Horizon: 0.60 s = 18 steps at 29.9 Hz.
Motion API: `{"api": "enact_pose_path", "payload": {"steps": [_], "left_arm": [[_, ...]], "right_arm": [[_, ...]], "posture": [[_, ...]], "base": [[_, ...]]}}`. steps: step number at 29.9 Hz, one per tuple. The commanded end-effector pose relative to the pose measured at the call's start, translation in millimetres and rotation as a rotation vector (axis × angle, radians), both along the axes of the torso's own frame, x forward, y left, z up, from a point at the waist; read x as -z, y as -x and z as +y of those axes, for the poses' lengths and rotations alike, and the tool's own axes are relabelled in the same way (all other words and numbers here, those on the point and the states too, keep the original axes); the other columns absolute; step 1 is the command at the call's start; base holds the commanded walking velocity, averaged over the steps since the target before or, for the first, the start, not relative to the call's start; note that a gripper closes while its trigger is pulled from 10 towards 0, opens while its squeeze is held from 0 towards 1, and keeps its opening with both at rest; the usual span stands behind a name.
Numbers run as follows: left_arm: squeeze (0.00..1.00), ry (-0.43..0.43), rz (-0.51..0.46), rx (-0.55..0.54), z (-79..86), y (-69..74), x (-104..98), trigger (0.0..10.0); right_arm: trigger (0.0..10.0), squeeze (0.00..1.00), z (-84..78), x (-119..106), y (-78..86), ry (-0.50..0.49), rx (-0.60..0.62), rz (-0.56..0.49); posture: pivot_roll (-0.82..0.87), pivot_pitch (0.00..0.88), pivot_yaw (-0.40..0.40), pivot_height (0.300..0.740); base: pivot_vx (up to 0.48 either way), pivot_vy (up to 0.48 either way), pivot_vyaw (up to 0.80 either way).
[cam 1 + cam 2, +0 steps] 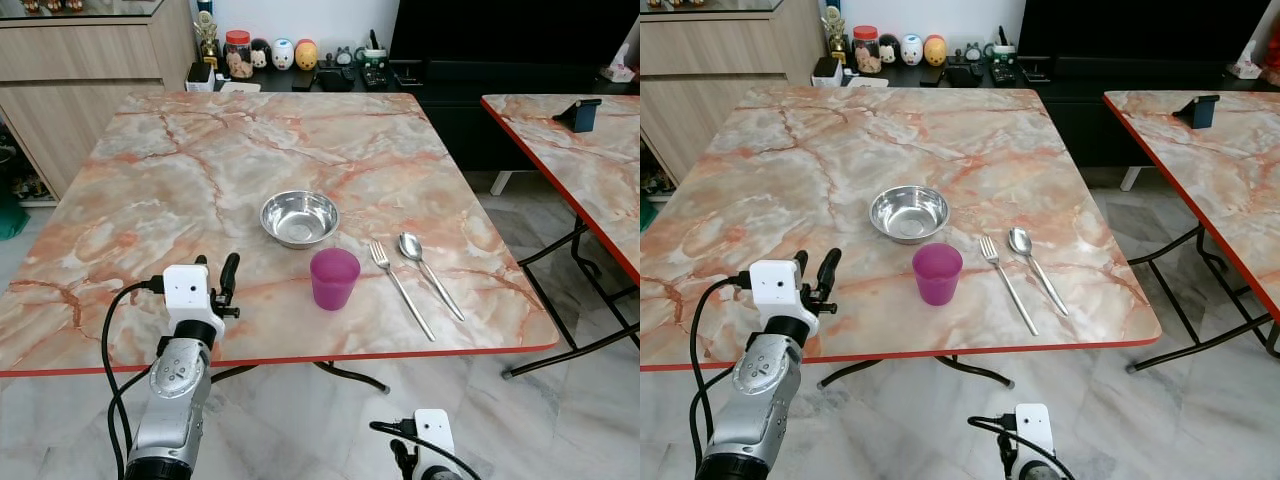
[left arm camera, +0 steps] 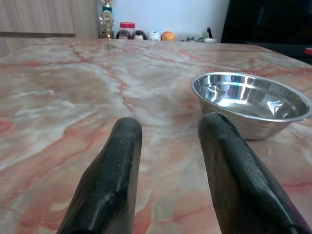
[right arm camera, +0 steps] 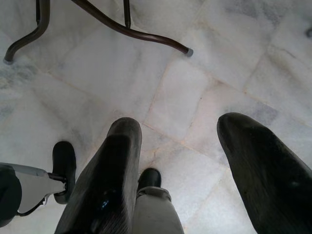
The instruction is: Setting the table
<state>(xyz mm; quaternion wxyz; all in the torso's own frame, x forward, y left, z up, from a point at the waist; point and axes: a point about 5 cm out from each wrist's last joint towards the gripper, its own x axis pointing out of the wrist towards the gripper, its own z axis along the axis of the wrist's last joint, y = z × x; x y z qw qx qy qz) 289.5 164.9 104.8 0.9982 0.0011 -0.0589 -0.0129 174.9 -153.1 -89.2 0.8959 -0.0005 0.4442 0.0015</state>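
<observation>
- Left gripper [image 1: 215, 268] is held over the table [image 1: 150, 200] near its front edge, fingers spread, nothing gripped.
- One steel bowl [image 1: 299, 217], one purple cup [image 1: 334, 278], one fork [image 1: 400, 288], one spoon [image 1: 428, 270] are laid out mid-table, close together.
- Right gripper [image 3: 178, 141] is hung low over the floor [image 3: 195, 63], fingers wide, nothing held.

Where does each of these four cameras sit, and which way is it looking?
Left eye: on the head, looking down at the table with bowl, cup, fork and spoon; left arm and left pincer show.
Right eye: beside it, same scene.
Left wrist: low over the table, looking along its open black fingers at the bowl, shared with the eyes.
Right wrist: hanging low, facing the floor past the right pincer.
</observation>
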Motion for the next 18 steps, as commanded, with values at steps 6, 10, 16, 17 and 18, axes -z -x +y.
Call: {"api": "enact_pose_path", "payload": {"steps": [6, 10, 16, 17, 18], "left_arm": [[0.0, -0.014, 0.008, -0.001, -1.9, 1.4, 7.3, 10.0], [0.0, -0.018, 0.0, -0.003, -1.7, 1.5, 6.9, 10.0], [0.0, -0.03, 0.005, 0.005, -2.4, 1.0, 8.6, 10.0], [0.0, -0.028, 0.007, 0.007, -2.7, 1.0, 9.0, 10.0], [0.0, -0.026, 0.008, 0.008, -2.8, 1.0, 9.3, 10.0]], "right_arm": [[10.0, 0.0, -1.6, -0.5, -0.7, 0.0, 0.006, -0.007], [10.0, 0.0, -1.6, -0.5, -0.8, 0.001, 0.003, -0.006], [10.0, 0.0, -1.8, -0.6, -0.9, 0.001, 0.001, -0.006], [10.0, 0.0, -1.8, -0.6, -0.9, 0.001, 0.0, -0.006], [10.0, 0.0, -1.8, -0.6, -1.0, 0.002, 0.0, -0.006]], "posture": [[0.09, 0.0, -0.077, 0.74], [0.09, 0.0, -0.079, 0.74], [0.09, 0.0, -0.08, 0.74], [0.09, 0.0, -0.08, 0.74], [0.09, 0.0, -0.08, 0.74]], "base": [[0.0, 0.0, 0.0], [0.0, 0.0, 0.0], [0.0, 0.0, 0.0], [0.0, 0.0, 0.0], [0.0, 0.0, 0.0]]}}
